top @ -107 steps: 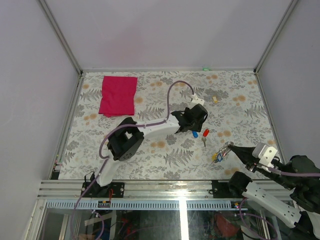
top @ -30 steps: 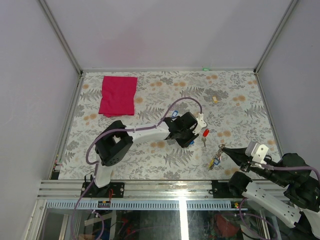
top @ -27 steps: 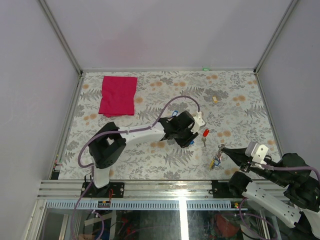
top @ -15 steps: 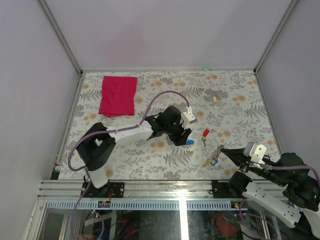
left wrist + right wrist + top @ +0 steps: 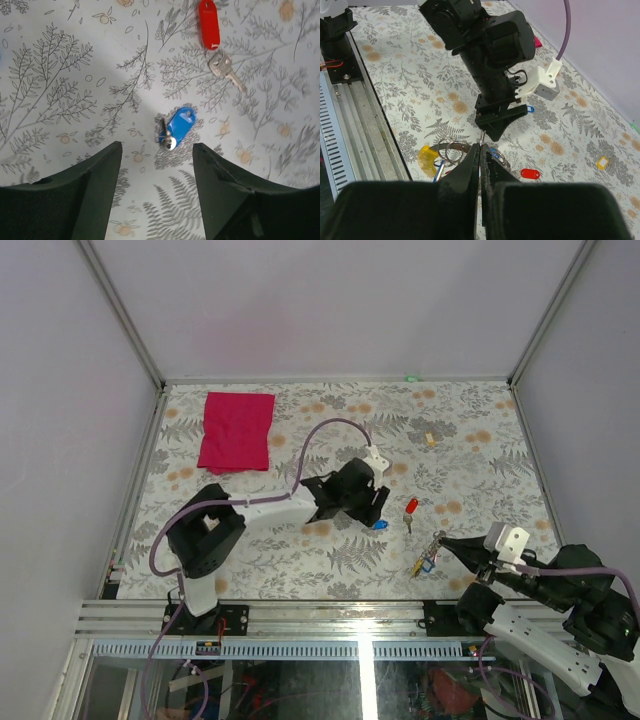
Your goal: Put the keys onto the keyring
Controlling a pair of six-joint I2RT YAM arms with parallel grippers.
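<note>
1. Fingers (image 5: 100, 175) of the left gripper (image 5: 157, 150) stand apart and empty above the floral table (image 5: 60, 90).
2. A blue-tagged key (image 5: 177, 127) lies at the centre of the left wrist view, and a red-tagged key (image 5: 210, 25) at the upper right.
3. The right gripper (image 5: 480, 149) is pressed closed, pinching the keyring (image 5: 451, 149) at the lower centre of its view, with a yellow tag (image 5: 426, 156) beside it.

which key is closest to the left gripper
The blue-tagged key, lying just ahead of the open left gripper; the red-tagged key lies farther out.
</note>
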